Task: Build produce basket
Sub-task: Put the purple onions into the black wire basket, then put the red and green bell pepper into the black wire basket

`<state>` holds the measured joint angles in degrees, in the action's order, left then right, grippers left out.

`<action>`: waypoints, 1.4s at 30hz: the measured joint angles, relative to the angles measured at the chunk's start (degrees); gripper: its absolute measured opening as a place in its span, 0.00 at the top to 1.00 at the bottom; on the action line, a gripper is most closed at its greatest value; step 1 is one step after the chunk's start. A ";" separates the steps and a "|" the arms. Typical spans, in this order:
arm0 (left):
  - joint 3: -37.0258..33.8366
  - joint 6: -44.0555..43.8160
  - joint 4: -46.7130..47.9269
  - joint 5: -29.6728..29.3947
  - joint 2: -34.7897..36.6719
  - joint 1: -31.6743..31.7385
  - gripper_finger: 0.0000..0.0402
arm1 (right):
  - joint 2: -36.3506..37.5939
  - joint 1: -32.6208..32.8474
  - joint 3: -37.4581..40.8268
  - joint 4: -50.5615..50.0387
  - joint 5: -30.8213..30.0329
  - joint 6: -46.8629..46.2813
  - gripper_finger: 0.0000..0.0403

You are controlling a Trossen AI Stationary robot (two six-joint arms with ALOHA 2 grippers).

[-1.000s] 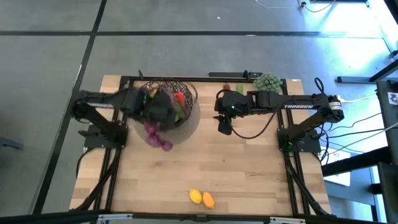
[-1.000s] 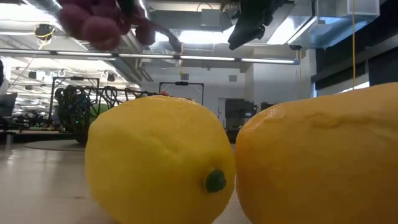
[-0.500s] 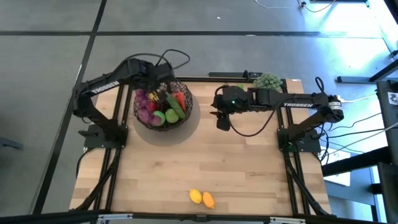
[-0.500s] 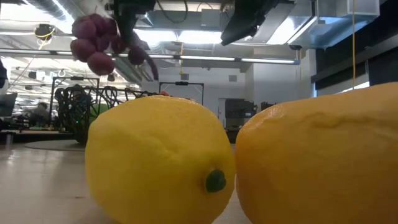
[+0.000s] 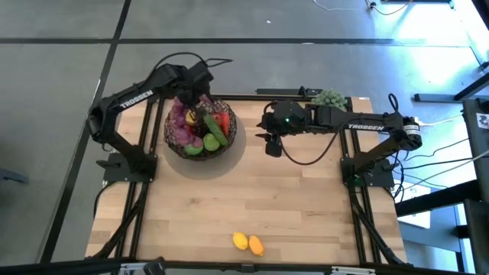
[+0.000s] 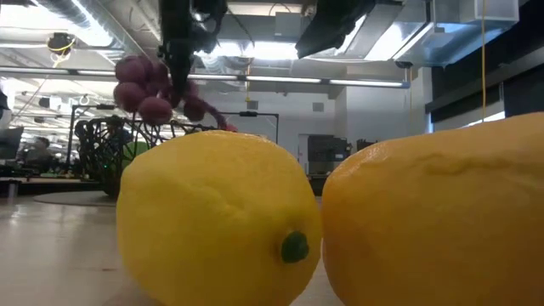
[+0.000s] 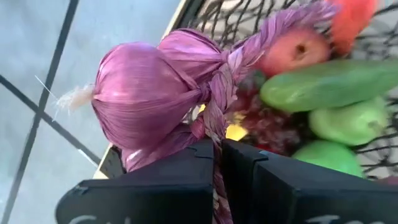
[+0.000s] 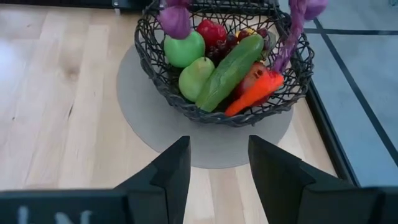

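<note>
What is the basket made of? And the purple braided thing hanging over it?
The basket looks like dark woven wire, matte: you can see fruit through its gaps. The purple bunch looks like shiny fabric or raffia, gathered into wrinkly bulbs on a braided stem; I can't tell which.

- A light wooden table (image 5: 252,202) of narrow butcher-block slats carries everything; dark metal framing runs along its edges.
- A round grey mat (image 8: 149,127) lies flat on the table's far left part.
- The wire basket (image 5: 200,126) stands on that mat, holding produce.
- A yellow lemon (image 5: 240,241) and an orange-yellow mango (image 5: 256,245) lie side by side, touching, near the front edge, well apart from the basket.
- A pale-green bushy clump (image 5: 329,99) sits at the far right corner.
- The two arm bases (image 5: 127,164) are mounted on the left and right sides.
</note>
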<state>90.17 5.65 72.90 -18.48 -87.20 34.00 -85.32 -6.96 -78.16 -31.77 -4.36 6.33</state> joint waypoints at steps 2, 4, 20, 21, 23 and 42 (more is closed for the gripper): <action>-1.89 1.99 -0.92 0.05 0.00 1.42 1.00 | 0.00 0.00 0.01 0.17 0.02 -0.01 0.61; -3.90 3.53 -2.74 1.49 0.00 2.57 1.00 | 0.00 0.00 0.00 0.41 0.04 -0.01 0.61; -15.07 9.82 -10.34 9.05 0.00 8.14 1.00 | 0.00 0.00 0.01 0.76 -0.04 0.00 0.61; -15.76 10.14 -10.67 9.03 0.00 8.34 1.00 | 0.00 0.00 0.01 0.76 -0.04 0.00 0.61; -16.92 10.19 -11.45 8.99 0.00 8.49 1.00 | 0.00 0.00 0.01 0.76 -0.07 -0.01 0.61; -18.17 9.53 -14.26 4.88 0.00 8.28 0.77 | 0.00 0.01 0.01 1.27 -1.15 -1.26 0.61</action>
<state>72.01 15.19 58.65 -13.60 -87.20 42.28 -85.32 -6.95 -78.15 -30.50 -5.51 5.07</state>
